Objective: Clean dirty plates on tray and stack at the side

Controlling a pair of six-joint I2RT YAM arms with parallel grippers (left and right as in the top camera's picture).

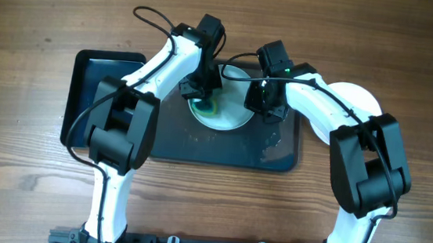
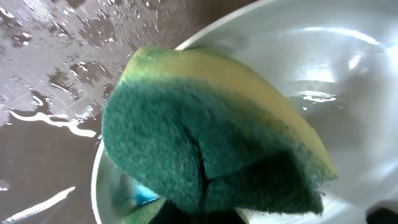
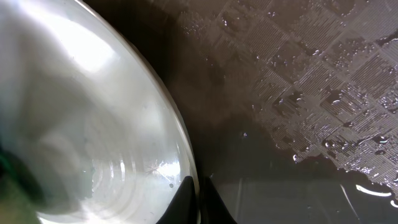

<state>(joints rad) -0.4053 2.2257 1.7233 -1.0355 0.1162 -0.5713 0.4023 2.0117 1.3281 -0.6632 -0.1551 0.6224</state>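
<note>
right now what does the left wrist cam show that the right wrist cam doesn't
Only the left wrist: a blue smear on the plate. Only the right wrist: the right gripper pinching the plate's rim. Both: the green and yellow sponge held by the left gripper (just a blurred edge of it in the right wrist view), the white plate and the wet tray beneath it.

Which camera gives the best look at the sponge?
Left wrist: the sponge fills the frame, green scourer over yellow foam, against the plate. Overhead shows only a small green sliver. Right wrist shows mostly plate and tray.
</note>
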